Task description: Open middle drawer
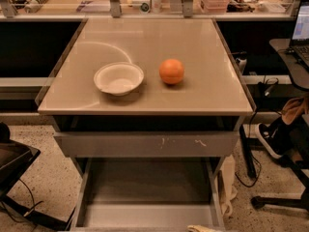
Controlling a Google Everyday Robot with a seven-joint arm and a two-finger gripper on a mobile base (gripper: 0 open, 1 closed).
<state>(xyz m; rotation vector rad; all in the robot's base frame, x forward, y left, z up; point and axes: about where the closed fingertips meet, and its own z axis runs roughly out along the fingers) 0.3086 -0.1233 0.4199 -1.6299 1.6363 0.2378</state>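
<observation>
The middle drawer (145, 190) is pulled out toward me below the table top, and its shallow grey tray interior is showing. Its front lies at the bottom edge of the view. Above it sits the wide grey drawer front with white scratch marks (145, 144), which is closed. Only a pale sliver of my gripper (203, 228) shows, at the bottom edge by the open drawer's front right corner.
A white bowl (119, 78) and an orange (172, 71) sit on the beige table top (207, 47). An office chair and a person's foot (270, 139) are at the right, with cables on the floor. A dark chair base (14, 173) is at the left.
</observation>
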